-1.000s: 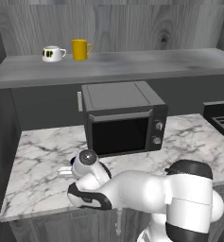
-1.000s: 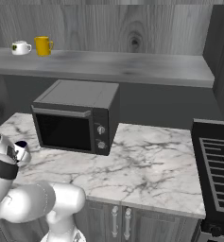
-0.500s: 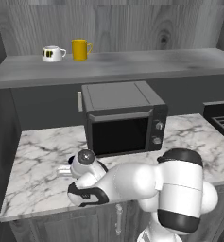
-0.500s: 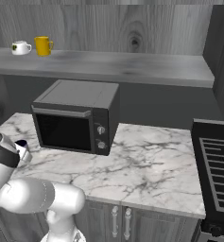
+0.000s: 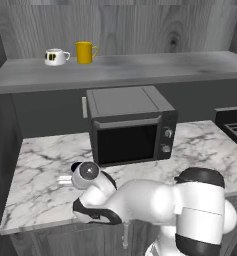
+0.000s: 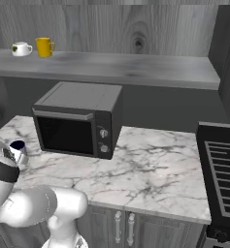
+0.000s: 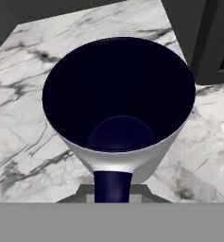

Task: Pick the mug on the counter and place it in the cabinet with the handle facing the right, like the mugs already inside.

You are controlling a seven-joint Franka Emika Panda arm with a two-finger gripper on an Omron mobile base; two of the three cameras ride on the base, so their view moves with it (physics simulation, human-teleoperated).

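1 mug (image 7: 132,163) | handle btw fingers (image 7: 112,188), clenched on it | on counter (image 7: 33,118)

We note the mug (image 7: 132,160) upright on the bench (image 5: 45,175), near its left end, just left of the microwave front. Light-grey wall, dark navy inside and rim; its navy handle points toward the hand camera. From the right base view its rim (image 6: 18,145) shows beside the arm. Above, the cabinet (image 5: 140,70), a long open grey shelf.
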